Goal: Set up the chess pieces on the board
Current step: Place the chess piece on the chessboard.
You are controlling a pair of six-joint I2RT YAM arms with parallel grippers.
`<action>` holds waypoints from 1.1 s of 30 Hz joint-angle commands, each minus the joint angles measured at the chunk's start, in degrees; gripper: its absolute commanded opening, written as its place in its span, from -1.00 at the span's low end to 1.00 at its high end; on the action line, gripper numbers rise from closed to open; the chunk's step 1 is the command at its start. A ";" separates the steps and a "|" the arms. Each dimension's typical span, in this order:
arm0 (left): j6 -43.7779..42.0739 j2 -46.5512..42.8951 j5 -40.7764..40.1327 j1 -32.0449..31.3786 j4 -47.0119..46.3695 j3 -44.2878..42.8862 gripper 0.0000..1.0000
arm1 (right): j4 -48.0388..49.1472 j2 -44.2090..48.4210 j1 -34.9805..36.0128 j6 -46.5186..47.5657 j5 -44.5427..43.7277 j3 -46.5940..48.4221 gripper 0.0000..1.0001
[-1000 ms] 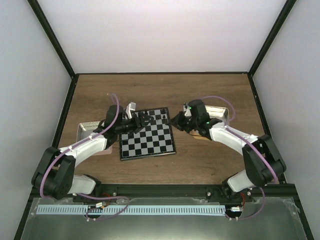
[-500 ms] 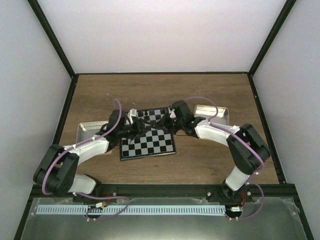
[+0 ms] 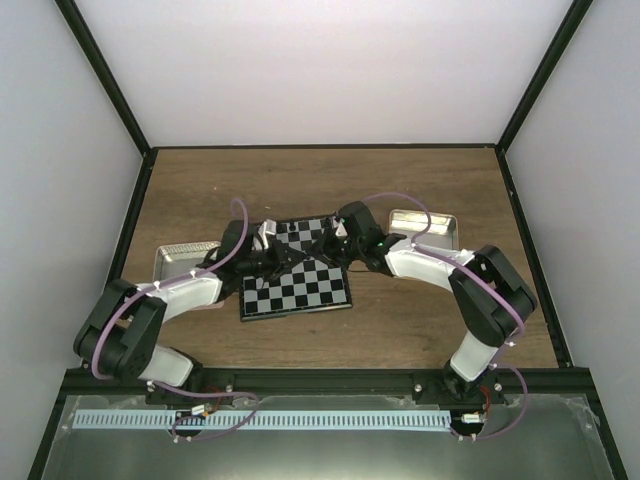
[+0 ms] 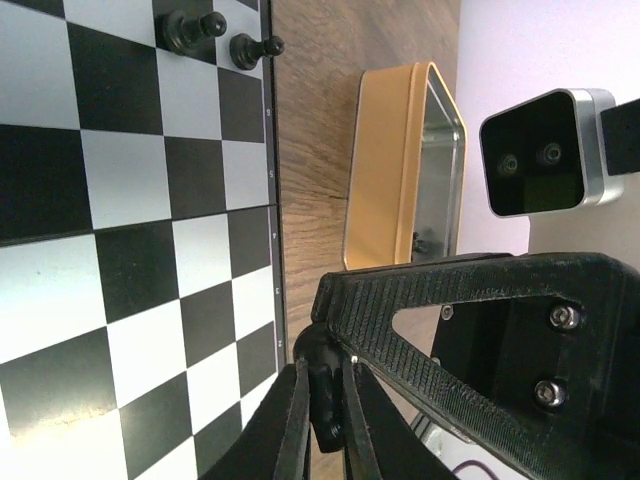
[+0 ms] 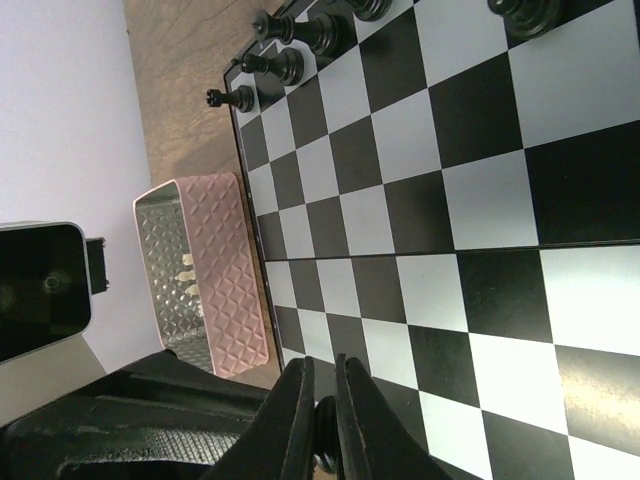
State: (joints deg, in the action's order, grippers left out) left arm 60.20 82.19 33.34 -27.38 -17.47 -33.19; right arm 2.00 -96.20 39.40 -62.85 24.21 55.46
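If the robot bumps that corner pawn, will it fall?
Probably: the pawn looks tall on a small base, so a nudge may topple it. It stands by the board's edge and looks round, so it might roll off.

Top external view: fixed high behind the arm bases [image 3: 165,372], looking down and forward over the whole worktop [image 3: 300,180]. Left wrist view: very close, skimming the board [image 4: 120,200] toward the tin [image 4: 385,170]. Right wrist view: equally close, facing the pink tray [image 5: 215,280]. All three share the board; each wrist view catches the opposite camera [image 4: 540,150].
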 commanded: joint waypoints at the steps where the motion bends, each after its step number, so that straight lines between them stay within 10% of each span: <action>1: -0.66 0.67 0.18 -0.20 -1.36 -0.45 -0.89 | 0.21 -0.83 1.05 -0.17 0.52 2.02 -0.88; 11: -19.40 -0.42 -12.59 -0.40 23.10 -10.54 -0.91 | -13.15 4.32 0.62 10.03 -18.04 6.55 0.04; 20: -33.88 11.03 -26.12 -2.12 43.38 -31.77 -0.92 | -19.09 17.13 -0.97 11.43 -37.42 -1.52 0.10; 33: -39.98 31.51 -32.44 -3.85 56.63 -57.01 -0.91 | -21.20 24.60 -1.16 9.21 -40.40 -8.78 0.12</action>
State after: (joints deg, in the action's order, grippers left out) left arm 23.31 109.75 3.01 -30.13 33.34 -84.42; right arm -18.09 -73.38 38.44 -52.80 -13.28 47.13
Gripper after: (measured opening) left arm 0.079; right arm 0.558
